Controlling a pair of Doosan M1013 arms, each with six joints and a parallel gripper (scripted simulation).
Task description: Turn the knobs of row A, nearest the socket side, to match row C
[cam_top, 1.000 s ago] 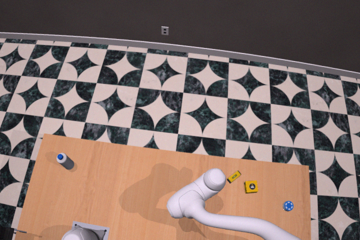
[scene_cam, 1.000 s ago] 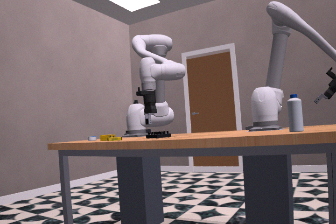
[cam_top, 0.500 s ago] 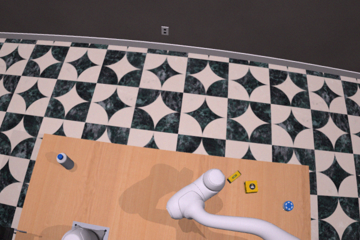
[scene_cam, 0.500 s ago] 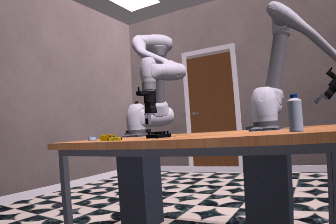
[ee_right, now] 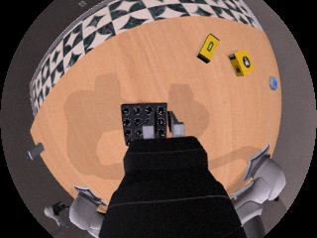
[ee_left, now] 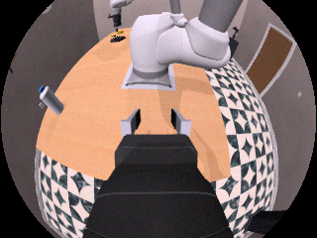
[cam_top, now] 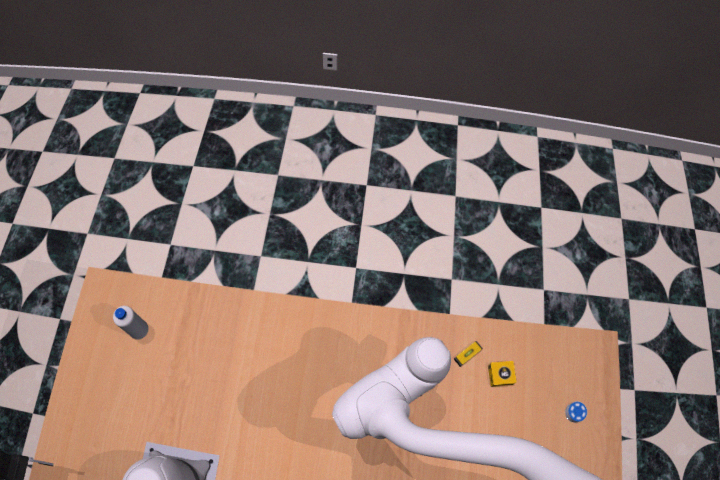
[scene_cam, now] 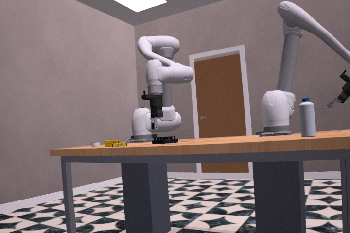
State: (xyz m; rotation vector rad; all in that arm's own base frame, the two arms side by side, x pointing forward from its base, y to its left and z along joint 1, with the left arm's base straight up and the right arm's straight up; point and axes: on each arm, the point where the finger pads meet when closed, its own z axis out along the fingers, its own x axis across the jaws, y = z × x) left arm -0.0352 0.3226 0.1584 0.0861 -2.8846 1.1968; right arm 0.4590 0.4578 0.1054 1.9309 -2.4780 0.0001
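The black knob box [ee_right: 132, 116] [scene_cam: 165, 141] [ee_left: 118, 39] lies on the table, with rows of round knobs carrying pale marks. In the top view it is hidden below the right arm. Its socket cannot be made out, and most marks are too small to read. My right gripper [ee_right: 161, 117] [scene_cam: 153, 127] is partly open, points down and hangs above the box with nothing between its fingers. In the right wrist view its fingers stand around the box's right-hand columns and hide some knobs. My left gripper [ee_left: 156, 115] [scene_cam: 330, 105] is wide open and empty, far from the box.
A yellow level [cam_top: 468, 353] [ee_right: 208, 48] and a yellow tape measure [cam_top: 502, 373] [ee_right: 242, 62] lie near the box. A blue-and-white round thing [cam_top: 576, 412] [ee_right: 273, 83] lies beyond them. A white bottle [cam_top: 131, 323] [scene_cam: 307, 119] [ee_left: 52, 100] stands at the table's far end.
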